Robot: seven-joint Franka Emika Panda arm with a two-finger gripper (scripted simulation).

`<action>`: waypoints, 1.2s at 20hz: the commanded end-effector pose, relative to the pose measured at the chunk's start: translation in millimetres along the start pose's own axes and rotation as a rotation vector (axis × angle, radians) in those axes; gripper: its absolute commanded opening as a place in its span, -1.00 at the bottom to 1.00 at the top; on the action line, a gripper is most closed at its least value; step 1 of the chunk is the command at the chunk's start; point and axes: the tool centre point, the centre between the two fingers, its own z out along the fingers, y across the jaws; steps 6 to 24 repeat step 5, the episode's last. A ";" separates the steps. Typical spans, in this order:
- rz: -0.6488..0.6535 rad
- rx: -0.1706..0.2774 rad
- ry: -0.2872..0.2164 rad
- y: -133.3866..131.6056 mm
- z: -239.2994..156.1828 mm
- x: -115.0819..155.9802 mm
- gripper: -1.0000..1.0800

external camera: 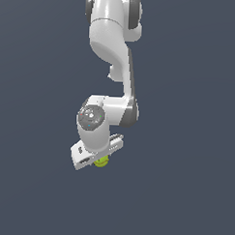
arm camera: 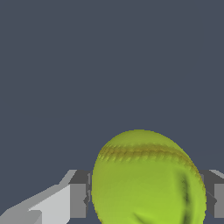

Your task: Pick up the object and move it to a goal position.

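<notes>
- The yellow-green ball (arm camera: 146,179) sits between the two grey fingers (arm camera: 78,200) of the pincer (external camera: 101,163), under the white hand — it looks gripped.
- No goal marker is visible.
- Advice: carry it slowly and keep the squeeze steady — a round ball slips easily.

The arm (external camera: 113,37) looks like smooth, shiny white plastic with dark grey joints. The ball (arm camera: 146,181) is yellow-green and dull, with a bumpy stitched seam. The gripper (arm camera: 146,199) has flat grey pads (arm camera: 78,200) that look matt.
</notes>
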 end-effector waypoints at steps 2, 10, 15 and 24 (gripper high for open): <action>0.000 -0.001 0.002 3.8 -1.8 3.1 -1.00; 0.000 -0.001 0.002 4.6 -2.0 3.7 -1.00; 0.000 -0.001 0.002 4.6 -2.0 3.7 -1.00; 0.000 -0.001 0.002 4.6 -2.0 3.7 -1.00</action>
